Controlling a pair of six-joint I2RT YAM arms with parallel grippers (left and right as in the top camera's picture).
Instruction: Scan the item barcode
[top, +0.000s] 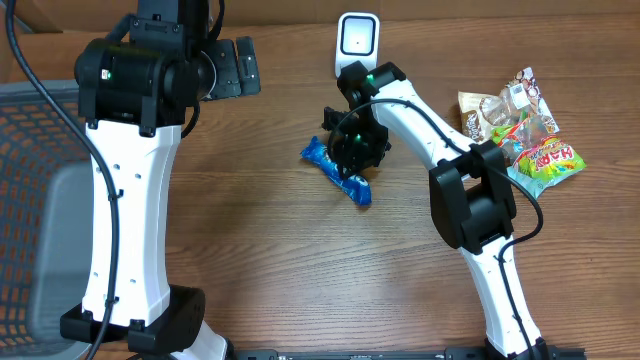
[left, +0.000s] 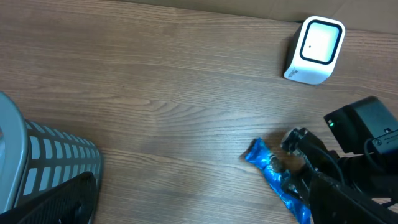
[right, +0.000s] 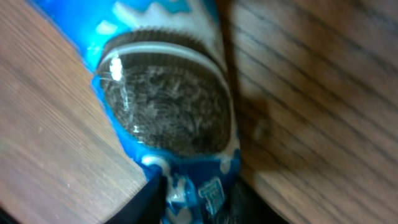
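A blue cookie packet (top: 318, 153) lies on the wooden table just below the white barcode scanner (top: 356, 40). My right gripper (top: 355, 145) is down on the packet's middle. In the right wrist view the packet (right: 168, 106) fills the frame, and both dark fingers of the right gripper (right: 199, 202) show at the bottom. My left gripper (top: 235, 68) hovers open and empty at the upper left, well away from the packet. The left wrist view shows the packet (left: 273, 174), the scanner (left: 314, 50) and the open left gripper (left: 201, 208) low in the frame.
A pile of snack bags (top: 520, 130) lies on the table to the right of the right arm. A grey mesh basket (top: 40, 200) stands at the left edge, also in the left wrist view as the basket (left: 50, 162).
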